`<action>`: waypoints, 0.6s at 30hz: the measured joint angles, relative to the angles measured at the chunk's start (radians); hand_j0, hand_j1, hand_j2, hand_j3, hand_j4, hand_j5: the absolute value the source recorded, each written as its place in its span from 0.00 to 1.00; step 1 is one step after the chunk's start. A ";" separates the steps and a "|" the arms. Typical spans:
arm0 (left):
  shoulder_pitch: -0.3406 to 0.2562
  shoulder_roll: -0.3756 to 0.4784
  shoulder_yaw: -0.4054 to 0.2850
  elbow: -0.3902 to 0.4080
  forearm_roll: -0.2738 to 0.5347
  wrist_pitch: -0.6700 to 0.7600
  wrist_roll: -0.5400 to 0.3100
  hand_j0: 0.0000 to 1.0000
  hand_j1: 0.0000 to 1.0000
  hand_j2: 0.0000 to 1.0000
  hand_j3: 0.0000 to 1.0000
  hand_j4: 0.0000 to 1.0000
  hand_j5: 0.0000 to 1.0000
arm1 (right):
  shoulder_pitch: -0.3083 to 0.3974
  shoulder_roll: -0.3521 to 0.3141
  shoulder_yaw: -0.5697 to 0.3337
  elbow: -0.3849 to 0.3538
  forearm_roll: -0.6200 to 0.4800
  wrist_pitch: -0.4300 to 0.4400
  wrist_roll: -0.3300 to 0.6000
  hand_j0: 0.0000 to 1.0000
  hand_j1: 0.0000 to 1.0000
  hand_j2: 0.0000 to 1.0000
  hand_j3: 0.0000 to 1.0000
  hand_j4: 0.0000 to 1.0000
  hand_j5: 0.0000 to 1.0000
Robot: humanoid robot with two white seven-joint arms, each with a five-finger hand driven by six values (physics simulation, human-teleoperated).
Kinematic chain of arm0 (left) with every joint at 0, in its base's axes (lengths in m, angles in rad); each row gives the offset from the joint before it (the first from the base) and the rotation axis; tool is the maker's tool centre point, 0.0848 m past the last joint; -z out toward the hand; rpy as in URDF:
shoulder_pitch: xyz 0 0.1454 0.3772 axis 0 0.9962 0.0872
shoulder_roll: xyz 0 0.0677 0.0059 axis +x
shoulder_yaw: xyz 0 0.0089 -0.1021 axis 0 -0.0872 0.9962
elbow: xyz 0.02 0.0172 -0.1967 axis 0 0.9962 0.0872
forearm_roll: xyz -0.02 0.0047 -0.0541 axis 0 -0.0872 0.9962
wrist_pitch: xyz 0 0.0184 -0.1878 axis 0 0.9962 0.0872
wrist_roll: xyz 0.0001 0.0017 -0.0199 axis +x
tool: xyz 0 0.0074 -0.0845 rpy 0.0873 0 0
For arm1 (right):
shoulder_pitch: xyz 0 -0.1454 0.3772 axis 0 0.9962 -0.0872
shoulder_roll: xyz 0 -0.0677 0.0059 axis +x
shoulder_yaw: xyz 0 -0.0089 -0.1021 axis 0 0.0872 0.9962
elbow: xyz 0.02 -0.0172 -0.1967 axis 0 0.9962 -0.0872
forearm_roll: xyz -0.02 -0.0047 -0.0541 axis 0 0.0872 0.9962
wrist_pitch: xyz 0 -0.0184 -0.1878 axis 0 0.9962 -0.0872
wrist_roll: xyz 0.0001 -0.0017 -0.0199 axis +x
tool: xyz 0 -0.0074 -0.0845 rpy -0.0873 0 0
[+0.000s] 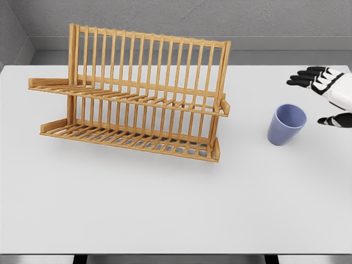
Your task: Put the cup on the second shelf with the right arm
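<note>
A light blue cup (286, 125) stands upright on the white table (165, 209) at the right, mouth up. My right hand (324, 96) comes in from the right edge, just right of the cup and slightly behind it, not touching it. Its black fingers (305, 77) are spread, with the thumb (334, 120) apart below them, and they hold nothing. A wooden two-tier dish rack (137, 99) stands to the left of the cup, with an upper shelf (132, 96) and a lower shelf (132, 140). Both shelves are bare. The left arm does not show.
A grey wall (176, 22) runs behind the table. The table's front edge (176, 254) lies near the bottom of the picture.
</note>
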 measured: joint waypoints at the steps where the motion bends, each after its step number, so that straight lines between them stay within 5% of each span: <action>1: 0.000 0.000 0.000 0.000 0.000 0.000 0.000 1.00 1.00 1.00 1.00 1.00 1.00 | 0.000 0.001 0.001 0.000 0.000 0.000 0.000 1.00 1.00 1.00 1.00 1.00 1.00; 7: 0.000 0.000 0.000 0.000 0.000 0.000 0.000 1.00 1.00 1.00 1.00 1.00 1.00 | 0.025 -0.005 -0.009 0.021 -0.017 0.000 0.011 1.00 1.00 1.00 1.00 1.00 1.00; 11: 0.000 0.000 0.000 0.000 0.000 0.000 0.000 1.00 1.00 1.00 1.00 1.00 1.00 | -0.001 -0.029 -0.095 0.035 -0.026 -0.001 0.269 1.00 1.00 1.00 1.00 1.00 1.00; 13: 0.000 0.000 0.000 0.000 0.000 0.000 0.000 1.00 1.00 1.00 1.00 1.00 1.00 | -0.104 -0.023 -0.091 0.063 -0.023 -0.003 0.334 1.00 1.00 1.00 1.00 1.00 1.00; 15: 0.000 0.000 0.000 0.000 0.000 0.000 0.000 1.00 1.00 1.00 1.00 1.00 1.00 | -0.285 -0.002 0.013 0.126 -0.034 0.002 0.366 1.00 1.00 1.00 1.00 1.00 1.00; 18: 0.000 0.000 0.000 0.000 0.000 0.000 0.000 1.00 1.00 1.00 1.00 1.00 1.00 | -0.339 0.030 0.158 0.214 -0.024 0.000 0.388 1.00 1.00 1.00 1.00 1.00 1.00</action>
